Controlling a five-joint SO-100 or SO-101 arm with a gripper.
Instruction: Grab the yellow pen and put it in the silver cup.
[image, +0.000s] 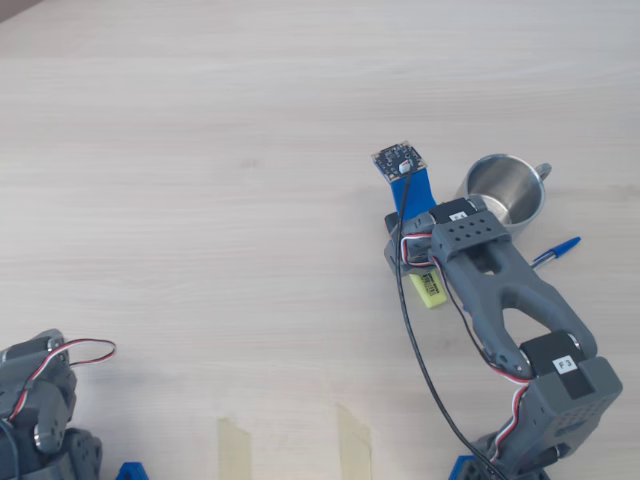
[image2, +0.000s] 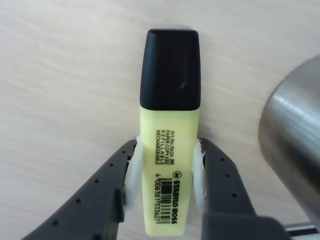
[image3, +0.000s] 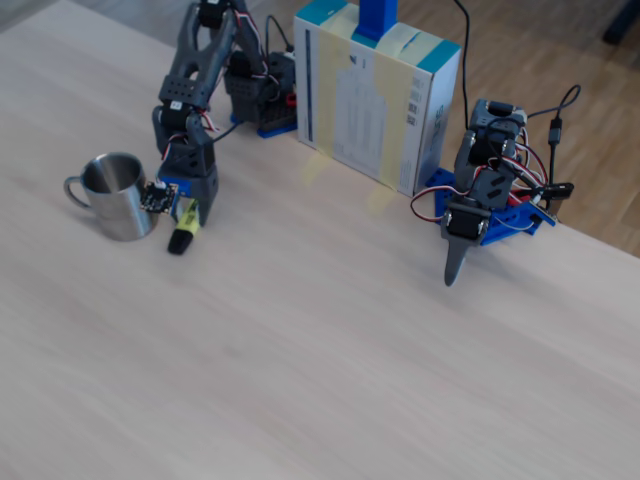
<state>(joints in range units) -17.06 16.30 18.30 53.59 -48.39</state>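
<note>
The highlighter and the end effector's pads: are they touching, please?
Touching. The wrist view shows both white pads pressed against the highlighter's yellow sides, with no gap.

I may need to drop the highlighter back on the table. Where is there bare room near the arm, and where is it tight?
Tight: the yellow pen, flanked by the gripper, lies right beside the silver cup, with a blue ballpoint to the right in the overhead view. Free: the wide bare table left of the arm there, toward the tape strips.
</note>
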